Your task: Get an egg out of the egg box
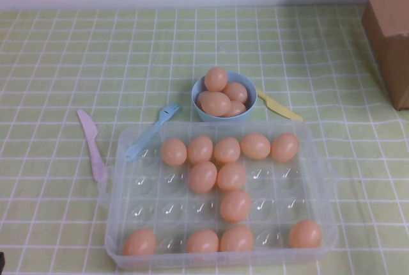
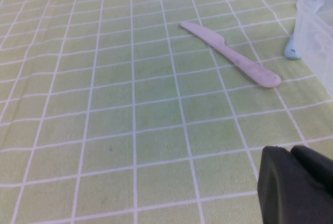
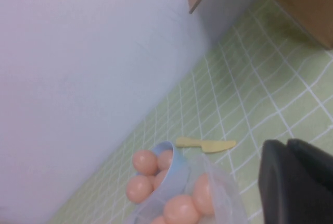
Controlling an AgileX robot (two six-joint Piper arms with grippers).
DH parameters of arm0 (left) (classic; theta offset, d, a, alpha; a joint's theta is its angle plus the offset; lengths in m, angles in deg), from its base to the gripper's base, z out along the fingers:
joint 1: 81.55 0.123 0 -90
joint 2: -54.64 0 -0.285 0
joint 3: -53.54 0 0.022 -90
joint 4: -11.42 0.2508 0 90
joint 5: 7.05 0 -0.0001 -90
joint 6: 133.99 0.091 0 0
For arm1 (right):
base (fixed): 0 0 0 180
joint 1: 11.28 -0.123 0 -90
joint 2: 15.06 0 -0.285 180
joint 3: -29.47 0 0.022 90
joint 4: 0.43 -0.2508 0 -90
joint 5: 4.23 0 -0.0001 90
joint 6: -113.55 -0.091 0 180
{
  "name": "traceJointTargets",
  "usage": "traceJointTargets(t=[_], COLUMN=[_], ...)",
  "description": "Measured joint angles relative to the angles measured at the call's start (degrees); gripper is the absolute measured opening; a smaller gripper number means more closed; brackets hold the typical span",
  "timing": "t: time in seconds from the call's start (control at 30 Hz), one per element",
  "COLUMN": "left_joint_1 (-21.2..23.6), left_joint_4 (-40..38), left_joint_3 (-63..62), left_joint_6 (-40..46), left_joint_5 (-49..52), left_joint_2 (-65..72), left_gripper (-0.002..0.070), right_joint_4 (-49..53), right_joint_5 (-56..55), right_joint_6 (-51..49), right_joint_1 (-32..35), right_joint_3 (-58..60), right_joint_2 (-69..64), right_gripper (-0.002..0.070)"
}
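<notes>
Egg box (image 1: pixel 125 160): clear plastic tray at the table's near middle, twelve eggs in its cups.
Egg (image 1: pixel 305 234): near right corner cup, standing alone; I'd say the easiest pick, straight down from above.
Right gripper (image 3: pixel 296 182): off the box's right side, out of the high view; closed.
Left gripper (image 2: pixel 294 185): low over the cloth near the pink knife (image 2: pixel 231 54); likewise closed.
Hidden: the right arm is out of the high view.
</notes>
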Motion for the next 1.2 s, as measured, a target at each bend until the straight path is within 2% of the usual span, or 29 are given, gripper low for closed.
traceJointTargets(t=[0.2, 0.33, 0.6, 0.83, 1.0, 1.2], left_joint_1=[0.0, 0.0, 0.0, 0.0, 0.0, 0.0], left_joint_4=[0.0, 0.0, 0.0, 0.0, 0.0, 0.0], left_joint_3=[0.0, 0.0, 0.0, 0.0, 0.0, 0.0], left_joint_6=[0.0, 0.0, 0.0, 0.0, 0.0, 0.0], left_joint_5=[0.0, 0.0, 0.0, 0.0, 0.0, 0.0], left_joint_2=[0.0, 0.0, 0.0, 0.0, 0.0, 0.0], left_gripper=[-0.0004, -0.0004, -0.0004, -0.0004, -0.0004, -0.0004], right_joint_4=[-4.1, -4.0, 20.3, 31.1, 31.0, 36.8], right_joint_5=[2.4, 10.8, 30.7, 42.8, 48.4, 51.6], right_joint_6=[1.7, 1.6, 6.2, 13.8, 20.2, 22.5], right_joint_1=[0.0, 0.0, 0.0, -0.4, -4.2, -13.9], right_joint_3=[0.0, -0.7, -21.1, -37.1, -43.6, -50.4], right_joint_2=[0.0, 0.0, -16.0, -33.0, -44.3, -57.5], right_gripper=[-0.0018, -0.0018, -0.0018, -0.0018, -0.0018, -0.0018])
